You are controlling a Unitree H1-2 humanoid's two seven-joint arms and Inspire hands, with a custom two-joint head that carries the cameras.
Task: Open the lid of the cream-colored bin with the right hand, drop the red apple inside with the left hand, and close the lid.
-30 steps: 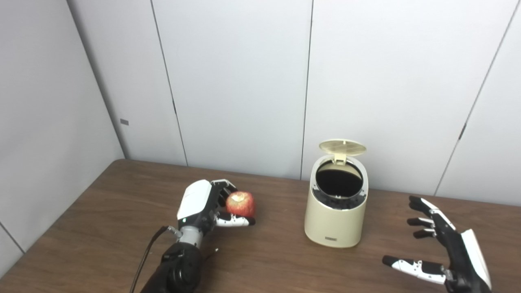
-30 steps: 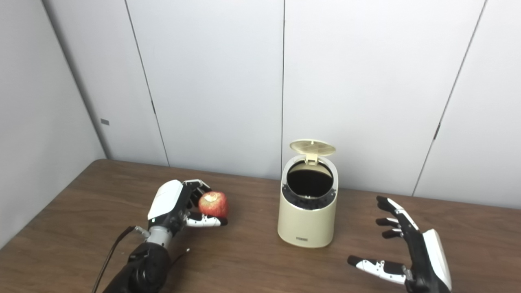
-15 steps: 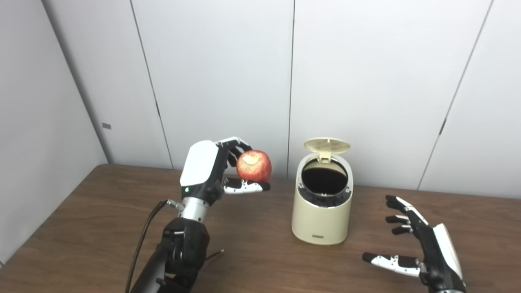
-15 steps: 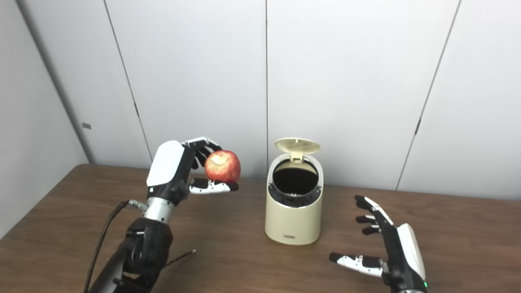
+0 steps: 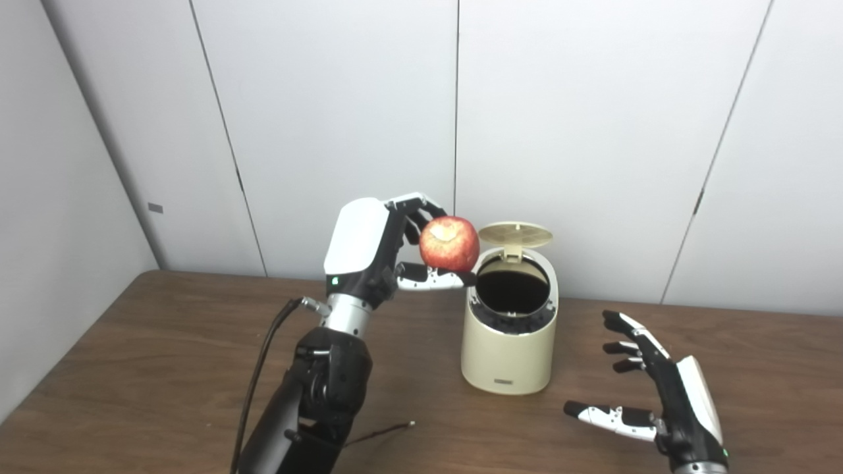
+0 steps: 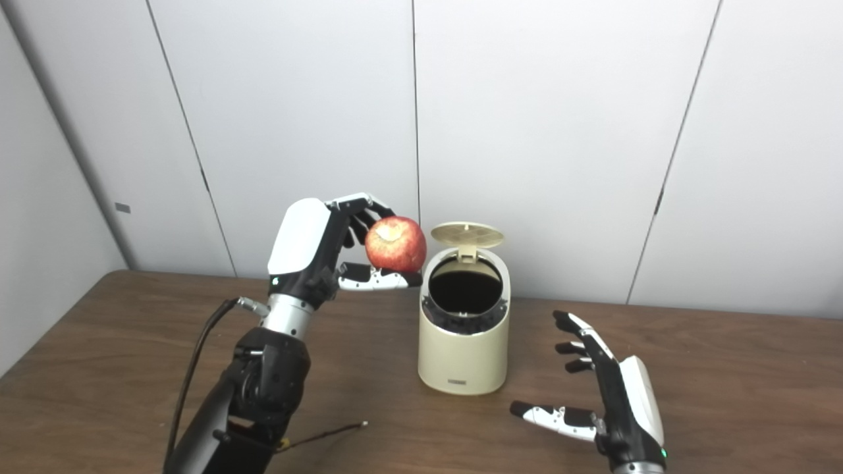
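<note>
The cream-colored bin [image 5: 507, 349] stands on the brown table with its round lid [image 5: 515, 234] tipped up at the back and its dark mouth showing. My left hand [image 5: 379, 253] is shut on the red apple [image 5: 449, 243] and holds it in the air just left of the bin's rim, at about lid height. My right hand [image 5: 658, 401] is open, fingers spread, low over the table to the right of the bin and apart from it.
The wooden table [image 5: 151, 368] runs up to grey wall panels at the back and on the left. A thin black cable [image 5: 263, 368] hangs along my left forearm, and a loose wire end [image 5: 385, 431] lies on the table.
My left hand has lifted the apple from near the table and carried it right, up to the bin's rim. The right hand stays open. The camera has shifted, moving the bin leftward in view.
</note>
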